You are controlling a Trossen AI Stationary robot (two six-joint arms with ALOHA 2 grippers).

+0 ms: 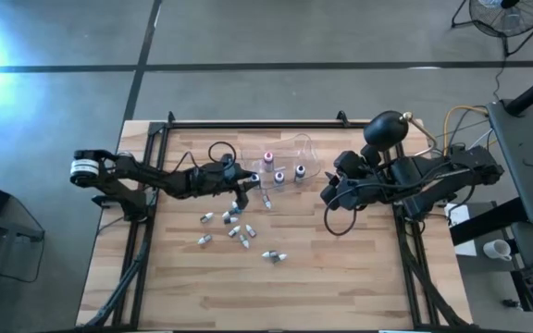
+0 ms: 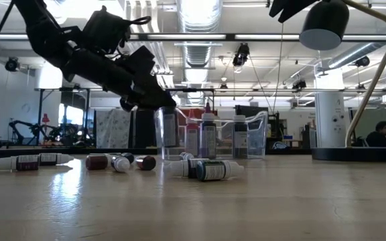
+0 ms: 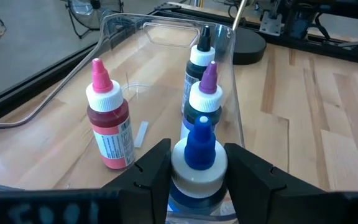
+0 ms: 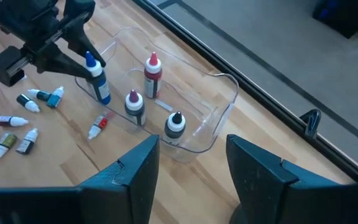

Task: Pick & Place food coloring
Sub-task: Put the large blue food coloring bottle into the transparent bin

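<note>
The high view looks straight down on the whole worktop. The low view looks level across it. Both wrist views look closely at the clear tub.

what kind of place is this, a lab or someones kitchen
Most likely a robotics lab or workshop, not a kitchen: exposed ceiling ducts and strip lights overhead, a framed wooden workbench, and another robot arm standing in the open room behind.

Hard white glare at the high view's left edge; low view backlit by ceiling strip lights — arm silhouetted, foreground soft.
</note>
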